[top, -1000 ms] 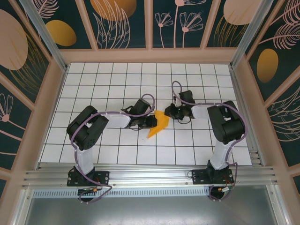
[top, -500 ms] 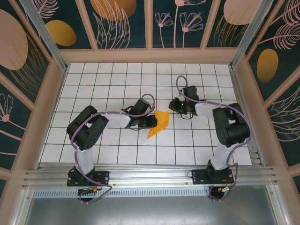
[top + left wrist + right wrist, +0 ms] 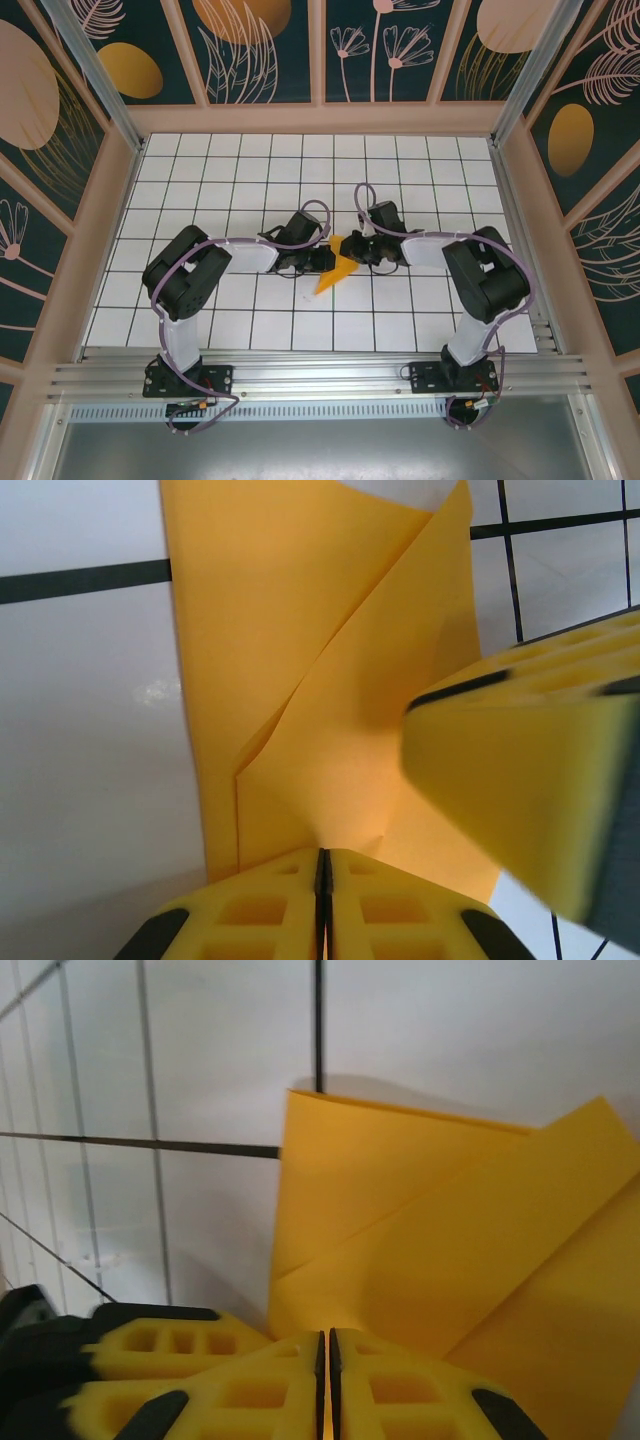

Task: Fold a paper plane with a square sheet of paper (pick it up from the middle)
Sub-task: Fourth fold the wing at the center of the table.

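Two pincers are closed over one thing: the square sheet of paper [image 3: 338, 268], partly folded, lies beneath them on the white tiled table [image 3: 250, 170]. The left pincer [image 3: 322, 261] is seen pressed shut, its pads meeting with no gap. The orange-yellow sheet [image 3: 300, 680] lies beneath that seam, so a press on the paper is judged. Ahead of its tips a diagonal flap is laid over the layer beneath. A yellow pad [image 3: 520, 780] of the other arm is found just to the right of them, close over the paper. The right pincer [image 3: 362, 250] is likewise closed. The sheet [image 3: 450, 1230] spreads directly in front of its tips and appears to run on beneath them, with a slanted fold crossing up to the right. Such an opposed placing is probably chosen so that the thin sheet is anchored on one side while a crease is set from the other. The dart shape is not yet reached, and several folds are judged to remain.
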